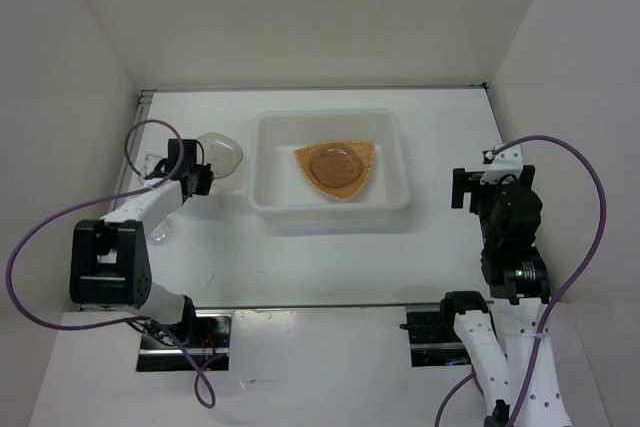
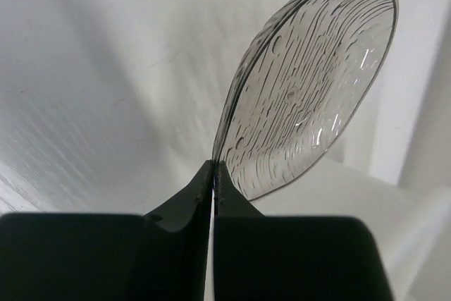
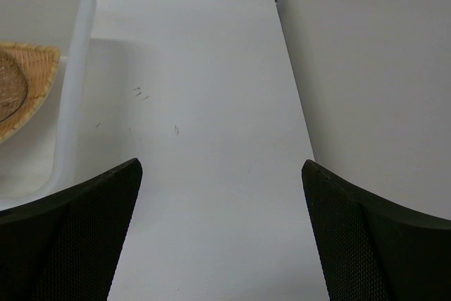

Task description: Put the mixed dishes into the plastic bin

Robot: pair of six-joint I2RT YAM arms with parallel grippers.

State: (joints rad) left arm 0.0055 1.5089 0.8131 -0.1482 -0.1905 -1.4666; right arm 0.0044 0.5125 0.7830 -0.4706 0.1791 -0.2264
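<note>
The white plastic bin (image 1: 270, 199) stands mid-table. The tan woven plate (image 1: 355, 159) lies in it, with a round grey saucer (image 1: 332, 165) on top. My left gripper (image 1: 204, 176) is left of the bin, shut on the rim of the second grey saucer (image 1: 222, 154). In the left wrist view the fingers (image 2: 213, 167) pinch the saucer's (image 2: 310, 82) edge and it stands tilted above the table. Two clear cups (image 1: 153, 161) (image 1: 160, 232) sit by the left arm. My right gripper (image 1: 461, 188) is open and empty right of the bin; the right wrist view (image 3: 222, 230) shows only bare table between its fingers.
White walls close in the table on the left, back and right. The right wall (image 3: 366, 68) is close beside my right gripper. The bin's right wall (image 3: 70, 103) and a corner of the plate (image 3: 32, 82) show at the left of the right wrist view.
</note>
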